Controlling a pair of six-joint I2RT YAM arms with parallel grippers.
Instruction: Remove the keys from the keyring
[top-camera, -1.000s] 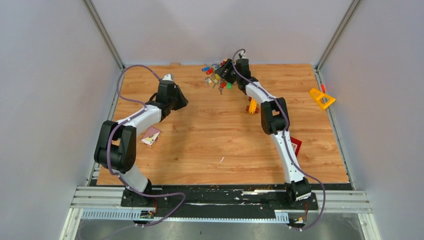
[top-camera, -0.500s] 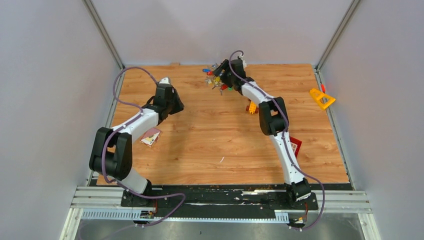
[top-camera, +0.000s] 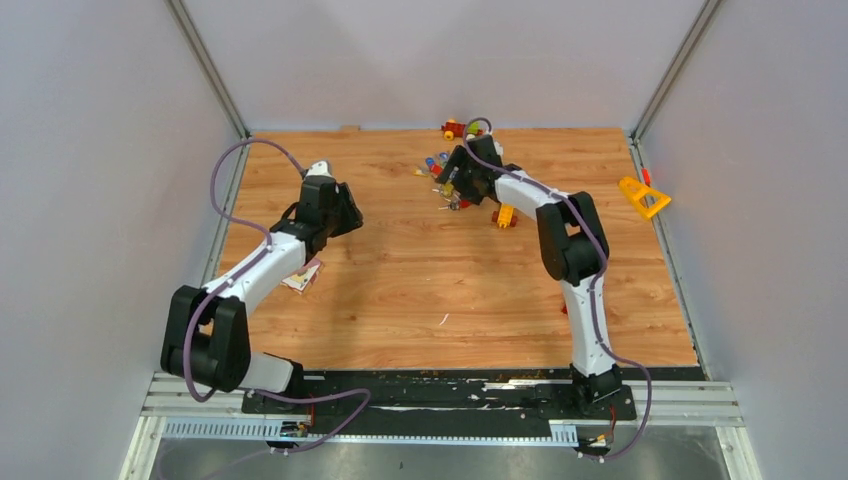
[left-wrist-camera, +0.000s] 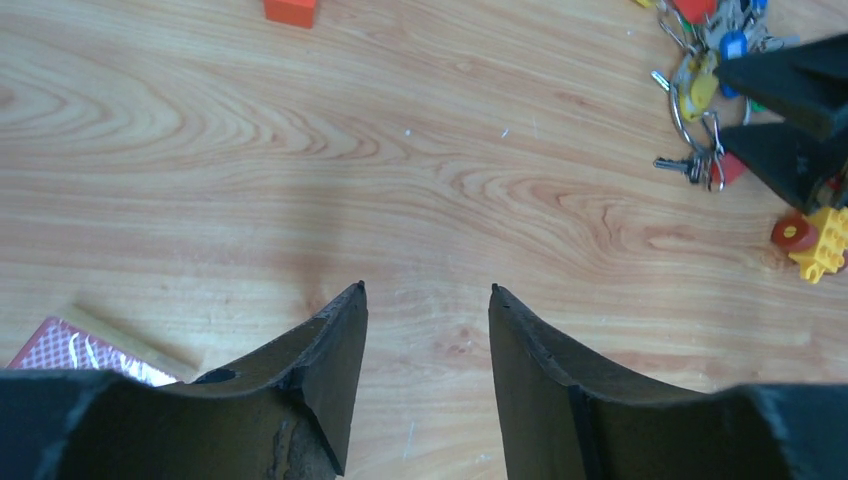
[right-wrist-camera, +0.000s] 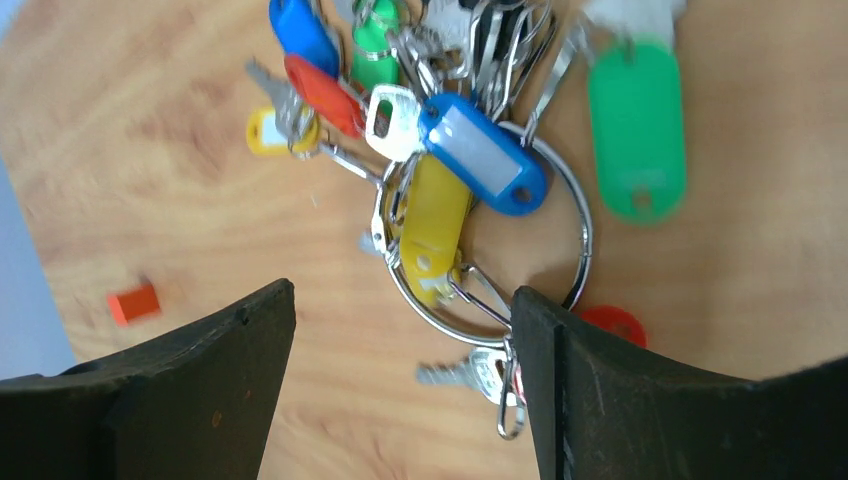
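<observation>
The keys (right-wrist-camera: 480, 155), with blue, green, yellow and red tags, lie bunched on the wooden table. They hang on the silver keyring (right-wrist-camera: 585, 235). My right gripper (right-wrist-camera: 402, 290) stands open over the ring's near side. A small bare key on a clip (right-wrist-camera: 480, 372) lies against the inner face of its right finger (right-wrist-camera: 600, 390). From above, the bunch (top-camera: 437, 172) sits at the table's far middle, with the right gripper (top-camera: 457, 186) on it. My left gripper (left-wrist-camera: 425, 290) is open over bare wood, well left of the keys (left-wrist-camera: 700, 80).
A yellow and red brick (top-camera: 505, 215) lies just right of the keys. More bricks (top-camera: 455, 129) sit at the far edge. An orange block (left-wrist-camera: 290, 10) lies beyond the left gripper. A red patterned packet (top-camera: 300, 275) is under the left arm, and a yellow triangle (top-camera: 643, 196) lies at the right edge.
The right gripper drew back toward the near side with the key bunch and opened wider. The left arm swung left and its jaws opened.
</observation>
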